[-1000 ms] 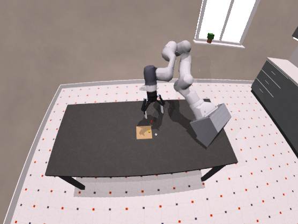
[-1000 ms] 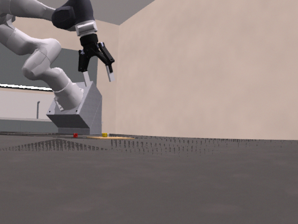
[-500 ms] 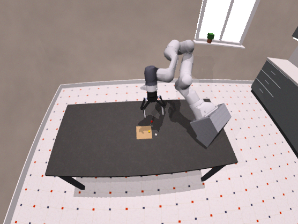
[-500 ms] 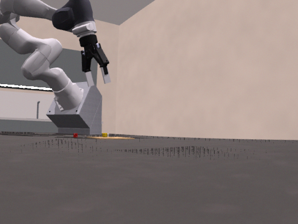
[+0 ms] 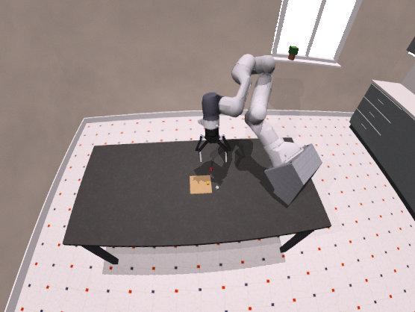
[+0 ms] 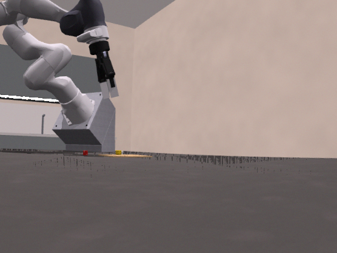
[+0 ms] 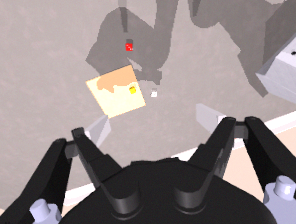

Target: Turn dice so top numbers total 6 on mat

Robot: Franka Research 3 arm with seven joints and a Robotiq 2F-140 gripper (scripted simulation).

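The black two-finger gripper [image 5: 213,157] [image 6: 109,93] [image 7: 152,117] is hovering empty, jaws wide apart, presumably for reaching the red die [image 5: 211,169] [image 6: 85,152] [image 7: 129,47] and white die [image 5: 217,187] [image 7: 154,93], both lying off the tan mat [image 5: 198,188] [image 6: 136,156] [image 7: 112,102] bearing the yellow die [image 5: 207,183] [image 6: 118,152] [image 7: 132,90].

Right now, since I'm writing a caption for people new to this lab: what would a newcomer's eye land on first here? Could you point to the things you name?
Probably the big pale-grey jointed arm [image 5: 260,91] [image 6: 45,65], reaching from a slanted grey metal base over the long dark table [image 5: 149,216] [image 6: 182,206], its black hand [image 5: 213,157] [image 6: 109,96] [image 7: 152,117] open above it. Next, the square tan mat [image 5: 198,188] [image 6: 136,156] [image 7: 117,102] with a tiny yellow die [image 5: 207,183] [image 6: 118,152] [image 7: 132,90] on it.
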